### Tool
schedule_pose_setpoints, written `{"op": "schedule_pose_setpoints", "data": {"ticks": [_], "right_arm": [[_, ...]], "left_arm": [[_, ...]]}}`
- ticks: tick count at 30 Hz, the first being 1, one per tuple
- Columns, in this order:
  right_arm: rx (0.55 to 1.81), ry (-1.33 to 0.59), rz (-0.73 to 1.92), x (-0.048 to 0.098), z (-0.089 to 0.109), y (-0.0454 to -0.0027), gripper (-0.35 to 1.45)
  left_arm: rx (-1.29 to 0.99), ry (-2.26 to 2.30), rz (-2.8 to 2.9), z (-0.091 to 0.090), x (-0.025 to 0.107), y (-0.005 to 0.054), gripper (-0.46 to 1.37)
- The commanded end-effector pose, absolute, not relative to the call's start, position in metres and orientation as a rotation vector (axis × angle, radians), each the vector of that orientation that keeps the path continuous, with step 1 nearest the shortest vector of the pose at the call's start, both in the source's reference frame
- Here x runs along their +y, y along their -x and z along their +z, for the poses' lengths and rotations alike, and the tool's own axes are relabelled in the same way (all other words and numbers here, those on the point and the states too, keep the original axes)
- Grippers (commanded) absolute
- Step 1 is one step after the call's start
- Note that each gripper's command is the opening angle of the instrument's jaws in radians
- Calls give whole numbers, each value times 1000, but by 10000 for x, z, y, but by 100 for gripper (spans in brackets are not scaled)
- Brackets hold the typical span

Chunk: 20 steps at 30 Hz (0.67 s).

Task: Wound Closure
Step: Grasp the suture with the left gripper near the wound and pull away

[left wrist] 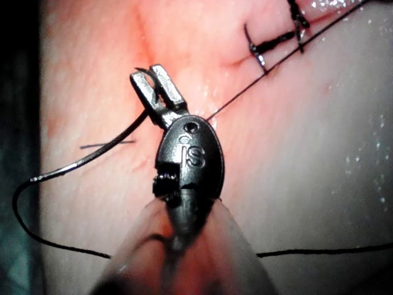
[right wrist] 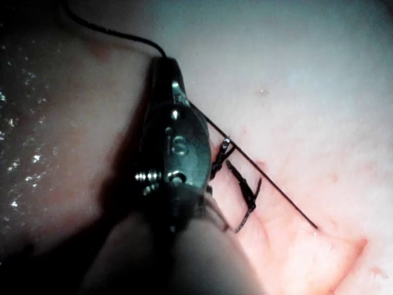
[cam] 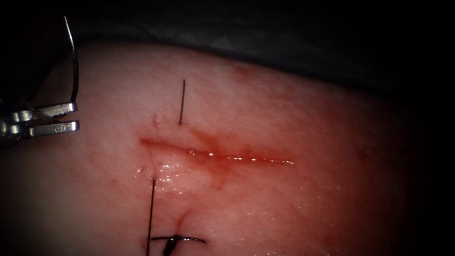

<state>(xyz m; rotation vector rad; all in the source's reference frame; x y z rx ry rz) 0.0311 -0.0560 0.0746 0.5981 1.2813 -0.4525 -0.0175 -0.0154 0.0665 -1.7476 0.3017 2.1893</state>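
Observation:
At the far left of the endoscope view, away from the cut (cam: 222, 155), my left tool (cam: 76, 117) is shut on the curved needle (cam: 76, 71). The needle is out of the tissue (cam: 308, 118) and arcs up from the jaws. The left wrist view shows that tool (left wrist: 150, 74) gripping the needle (left wrist: 92, 157) near one end, with thread trailing from the other. Thread (cam: 182, 102) enters the tissue above the cut's left end and comes out below it (cam: 151, 208). My right tool (right wrist: 166, 67) lies over the tissue, and thread (right wrist: 110, 34) runs to its tip.
A tied stitch with short dark ends (cam: 173, 239) sits at the near edge, also seen beside the right tool (right wrist: 242, 184). Red fluid (cam: 208, 142) stains the tissue around the cut. Dark background lies beyond the tissue's far edge (cam: 284, 42).

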Motion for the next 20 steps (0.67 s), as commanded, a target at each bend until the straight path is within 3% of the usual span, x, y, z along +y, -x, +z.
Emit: {"op": "schedule_pose_setpoints", "data": {"ticks": [1, 20], "right_arm": [[1281, -596, -448, -560, 749, -312, -35], [1274, -596, -442, -556, 756, -312, -35]], "left_arm": [[289, 1755, 2195, 665, -154, 175, -35], [282, 1762, 2191, 667, -155, 181, -35]]}}
